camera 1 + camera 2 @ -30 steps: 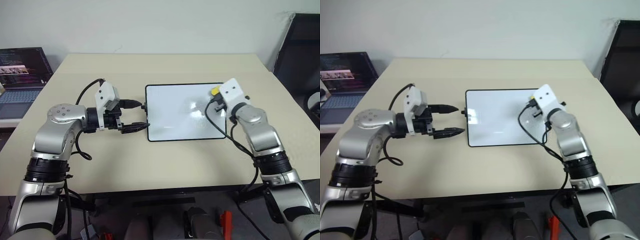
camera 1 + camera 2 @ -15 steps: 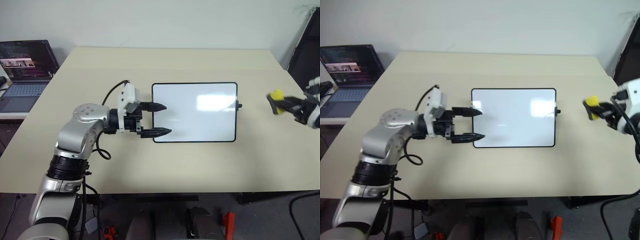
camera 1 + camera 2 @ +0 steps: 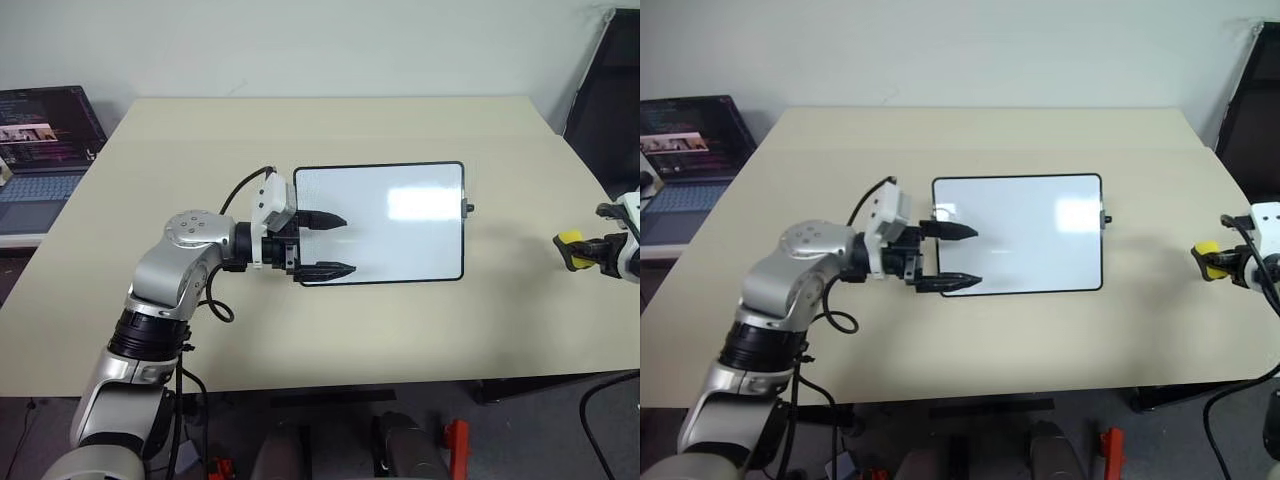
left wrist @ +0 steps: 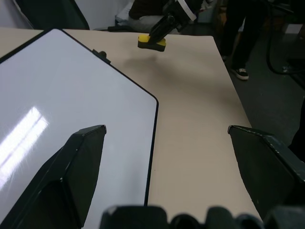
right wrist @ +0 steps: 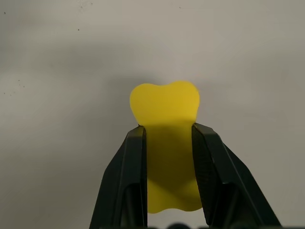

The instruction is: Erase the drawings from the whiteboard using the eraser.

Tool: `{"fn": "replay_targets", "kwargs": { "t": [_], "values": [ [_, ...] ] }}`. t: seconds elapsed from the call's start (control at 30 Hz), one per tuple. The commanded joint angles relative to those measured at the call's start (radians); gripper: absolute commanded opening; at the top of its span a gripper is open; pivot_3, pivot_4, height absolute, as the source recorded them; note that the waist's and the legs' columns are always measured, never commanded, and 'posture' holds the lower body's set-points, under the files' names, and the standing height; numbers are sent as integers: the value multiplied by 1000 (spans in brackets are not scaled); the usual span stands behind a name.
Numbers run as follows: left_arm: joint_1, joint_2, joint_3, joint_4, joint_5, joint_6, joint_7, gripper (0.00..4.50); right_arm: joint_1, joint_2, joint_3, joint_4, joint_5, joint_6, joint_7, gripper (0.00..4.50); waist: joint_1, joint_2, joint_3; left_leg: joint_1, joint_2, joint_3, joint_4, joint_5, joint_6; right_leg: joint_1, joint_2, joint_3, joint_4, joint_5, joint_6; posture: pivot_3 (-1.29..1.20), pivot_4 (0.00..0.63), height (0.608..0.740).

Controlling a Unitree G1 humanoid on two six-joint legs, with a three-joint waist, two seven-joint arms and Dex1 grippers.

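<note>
The whiteboard (image 3: 400, 240) lies flat in the middle of the beige table, black-framed, with a knob on each short side. The drawings are out of view; the board's face reads plain white with a glare patch. My left gripper (image 3: 348, 244) is open, its two black fingers reaching over the board's left edge. Far to the right, past the board and near the table's right edge, my right gripper (image 3: 578, 252) is shut on the yellow eraser (image 3: 568, 240). The right wrist view has the eraser (image 5: 164, 109) pinched between both fingers just above bare tabletop. The left wrist view catches the eraser (image 4: 151, 42) beyond the board (image 4: 57, 95).
A laptop (image 3: 45, 130) with a lit dark screen sits on a lower surface off the table's left rear corner. A dark chair-like shape (image 3: 612, 100) stands behind the right rear corner. A person's legs (image 4: 248, 28) stand beyond the table's end.
My right gripper carried the eraser off the board, out to the right and lower toward the table. My left gripper shifted right onto the board's left edge. The camera view also shifted.
</note>
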Motion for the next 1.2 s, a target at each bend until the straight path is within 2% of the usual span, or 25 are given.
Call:
{"fn": "replay_targets", "kwargs": {
  "t": [0.03, 0.27, 0.37, 0.43, 0.57, 0.67, 0.77, 0.93, 1.07, 1.2],
  "values": [
    [2, 17, 29, -48, -12, 2, 10, 4500, -36, -4, 0, 35, -12, -26, 5, 1955, 1, 0, 0, 0, 0, 0, 0, 0, 0, 0, 0, 0, 0, 0, 0, 0, 150, 740],
    [4, 29, 63, -41, -2, -9, 61, 4500, -58, 2, -7, 31, -2, -8, 5, 4408, 0, 0, 0, 0, 0, 0, 0, 0, 0, 0, 0, 0, 0, 0, 0, 0, 150, 740],
    [14, 20, 150, -21, 4, -42, 162, 4500, -40, 10, -66, -90, 48, 14, -11, 4465, -1, 1, 1, 0, 0, 0, 0, 0, 0, 0, 0, 0, 0, 0, 0, 0, 150, 740],
    [42, 0, 233, 10, 21, -73, 281, 4500, -4, 67, -149, -210, 104, 6, -61, 4465, -3, 2, 1, 0, 0, 0, 0, 0, 0, 0, 0, 0, 1, 0, 0, 0, 150, 740],
    [111, -45, 279, 63, 77, -118, 432, 4500, 109, 205, -226, -329, 124, -117, -163, 4465, 3, 2, 0, 1, 1, -3, 1, 0, 0, 2, 0, -2, 1, 0, 0, 0, 150, 740],
    [153, -100, 262, 122, 153, -192, 540, 4500, 172, 304, -247, -317, 100, -247, -258, 4465, 13, 2, 0, 1, 0, -3, 2, 0, 0, 4, -1, -2, 0, 1, 1, 0, 150, 740],
    [144, -197, 251, 223, 250, -315, 704, 4500, 197, 365, -272, -261, 92, -355, -335, 4465, 31, 2, 0, 0, -2, -2, 3, 0, -1, 3, -3, -2, 0, 2, 2, 0, 150, 740],
    [115, -295, 234, 366, 331, -473, 840, 4500, 230, 413, -252, -230, 102, -447, -346, 4465, 31, 2, 0, 0, -3, -1, 3, 0, -1, 4, -4, -1, -1, 3, 5, 0, 150, 740],
    [97, -331, 216, 504, 390, -610, 907, 4500, 238, 455, -238, -220, 105, -491, -357, 4465, 21, 2, 0, 1, -2, -1, 2, 0, -1, 4, -3, 0, 0, 3, 4, 0, 150, 740],
    [64, -344, 231, 603, 395, -673, 959, 4500, 228, 492, -222, -194, 89, -554, -379, 4465, 18, 2, 0, 2, -2, -1, 2, 0, -1, 4, -2, 0, 0, 3, 4, 0, 150, 740]
  ]
}}
